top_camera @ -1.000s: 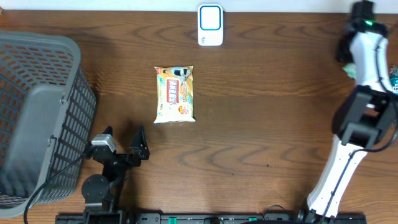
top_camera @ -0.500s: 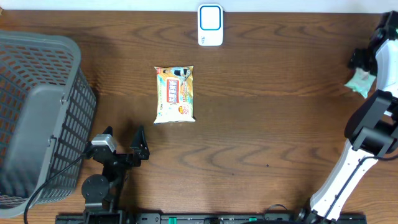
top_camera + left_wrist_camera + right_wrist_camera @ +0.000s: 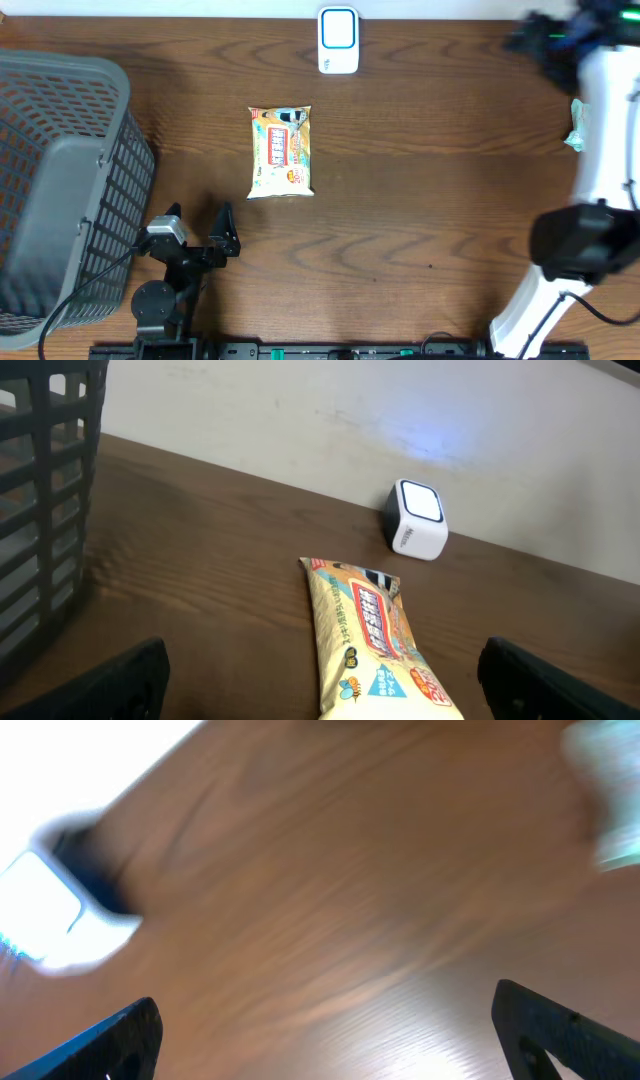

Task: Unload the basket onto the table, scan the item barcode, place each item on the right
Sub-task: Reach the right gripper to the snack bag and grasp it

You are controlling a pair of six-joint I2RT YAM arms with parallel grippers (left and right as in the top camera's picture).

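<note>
Yellow-and-orange flat plastic snack packet point(image 3: 281, 151) lies flat on the dark brown wood-grain table point(image 3: 430, 170), left of centre in the overhead frame, touched by neither gripper. White box scanner with blue face point(image 3: 338, 40) stands at top centre, well apart. Grey plastic mesh basket point(image 3: 130, 190) occupies the left edge. Left gripper point(image 3: 198, 215), lower left: fingers spread, empty. Right gripper point(image 3: 325, 1025), upper right, blurred: fingers spread wide, empty. Pale wall point(image 3: 300, 410) backs the table.

So from above: a snack packet point(image 3: 280, 152) lies flat on the wooden table point(image 3: 420, 200), well apart from the little white scanner point(image 3: 338, 40) at the far edge. A grey basket point(image 3: 130, 190) sits on the left. The left gripper point(image 3: 198, 220) is near the front, fingers spread, empty. The right arm point(image 3: 598, 140) stretches up the right side, its tip blurred, beside a small greenish packet point(image 3: 577, 125).
</note>
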